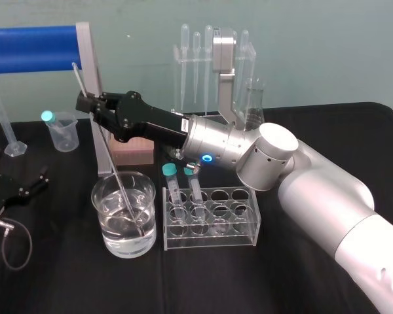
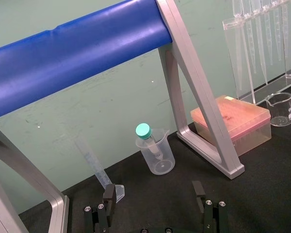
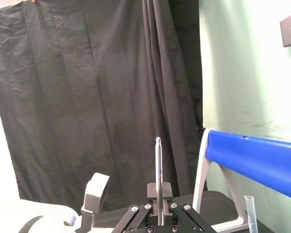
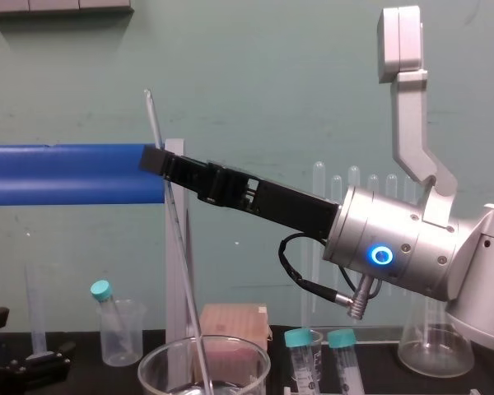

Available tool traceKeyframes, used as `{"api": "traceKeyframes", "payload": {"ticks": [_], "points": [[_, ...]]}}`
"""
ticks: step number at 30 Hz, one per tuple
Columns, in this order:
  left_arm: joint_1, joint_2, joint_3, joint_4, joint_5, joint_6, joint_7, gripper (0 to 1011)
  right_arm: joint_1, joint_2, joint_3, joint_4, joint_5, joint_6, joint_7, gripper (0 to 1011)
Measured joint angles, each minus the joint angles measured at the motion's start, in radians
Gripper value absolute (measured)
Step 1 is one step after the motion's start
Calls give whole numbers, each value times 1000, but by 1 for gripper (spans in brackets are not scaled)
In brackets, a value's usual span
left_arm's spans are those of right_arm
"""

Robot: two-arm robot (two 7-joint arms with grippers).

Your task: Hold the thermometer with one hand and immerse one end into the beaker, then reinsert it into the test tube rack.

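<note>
Thermometer (image 1: 111, 154), thin glass, right pincer (image 1: 92, 108), round beaker (image 1: 105, 229)

Reading colours from my feed. Thermometer (image 1: 113, 163) clear glass. Right gripper (image 1: 86, 104) black; arm (image 1: 223, 144) silver with glowing blue ring. Beaker (image 1: 99, 208) clear, lower centre of head view. Left gripper (image 2: 153, 192) black. Bar (image 1: 29, 49) upper left bright blue. Tube caps (image 1: 168, 169) teal. Tablecloth (image 1: 72, 275) black. Box (image 1: 132, 152) pinkish-brown. Wall (image 1: 314, 59) pale green.

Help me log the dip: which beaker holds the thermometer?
The large glass beaker of water left of the tube rack; the right gripper holds the thermometer in it. The small plastic beaker holds a teal-capped tube. Left gripper sits parked.
</note>
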State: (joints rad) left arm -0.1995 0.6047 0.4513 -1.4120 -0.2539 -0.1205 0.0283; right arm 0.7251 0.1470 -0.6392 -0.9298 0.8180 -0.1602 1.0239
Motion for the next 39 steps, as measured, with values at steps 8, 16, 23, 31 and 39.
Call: {"api": "traceKeyframes", "payload": {"ticks": [8, 16, 23, 31, 39], "points": [[0, 0, 0, 0, 0, 0, 0, 1008, 0, 0, 0, 0, 0, 0, 0, 57], [0, 0, 0, 0, 0, 0, 0, 1008, 0, 0, 0, 0, 0, 0, 0, 57], [0, 0, 0, 0, 0, 0, 0, 1008, 0, 0, 0, 0, 0, 0, 0, 57], [0, 0, 0, 0, 0, 0, 0, 1008, 0, 0, 0, 0, 0, 0, 0, 57], [0, 0, 0, 0, 0, 0, 0, 1008, 0, 0, 0, 0, 0, 0, 0, 57]]}}
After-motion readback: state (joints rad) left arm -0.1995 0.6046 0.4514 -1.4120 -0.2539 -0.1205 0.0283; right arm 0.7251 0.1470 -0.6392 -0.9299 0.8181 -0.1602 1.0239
